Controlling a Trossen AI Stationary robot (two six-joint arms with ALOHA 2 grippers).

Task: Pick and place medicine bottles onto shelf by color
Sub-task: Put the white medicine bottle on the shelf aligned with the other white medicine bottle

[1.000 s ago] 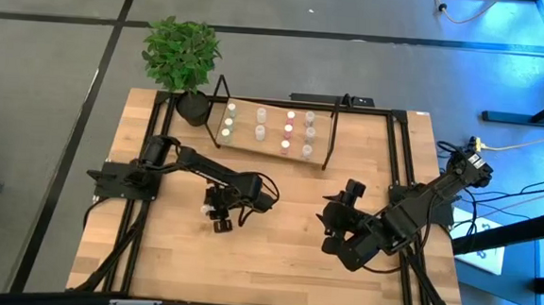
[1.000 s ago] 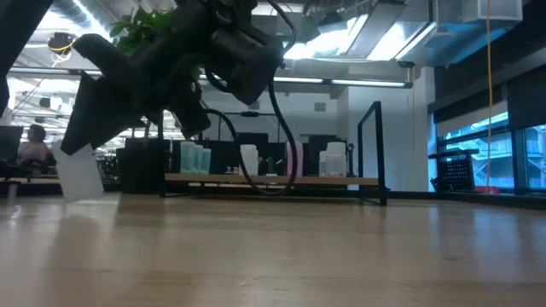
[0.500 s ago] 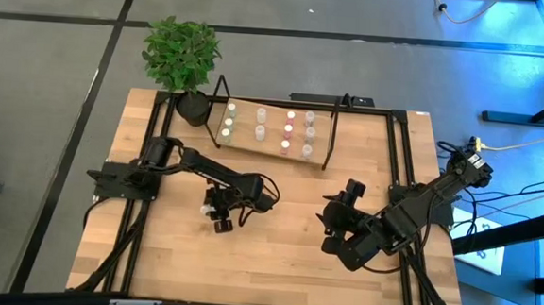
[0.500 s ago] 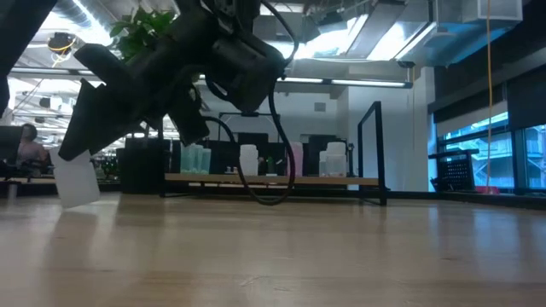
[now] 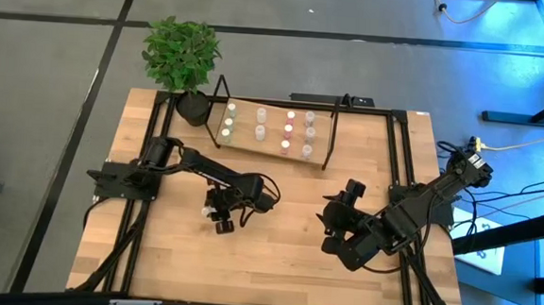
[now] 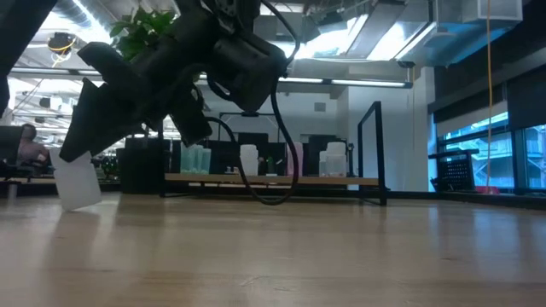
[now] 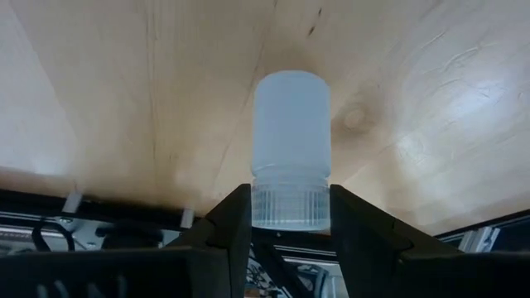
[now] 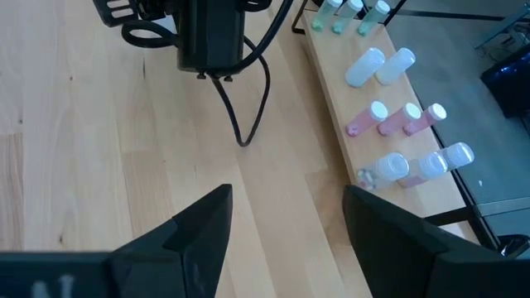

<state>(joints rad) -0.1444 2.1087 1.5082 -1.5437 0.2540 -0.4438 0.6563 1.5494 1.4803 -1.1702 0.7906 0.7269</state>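
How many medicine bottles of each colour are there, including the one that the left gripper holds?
Green bottles: 3
Pink bottles: 3
White or clear bottles on the shelf: 5
White bottle in the left gripper: 1
Total: 12

Your workspace: an open, office-like hall around a pale wooden table (image 5: 275, 257).
Grey floor (image 5: 49, 92) with dark seams surrounds you; a potted plant (image 5: 181, 54) sits at the far left corner, blue-lit windows (image 6: 478, 141) glow on the right, ceiling lights (image 6: 401, 34) overhead.
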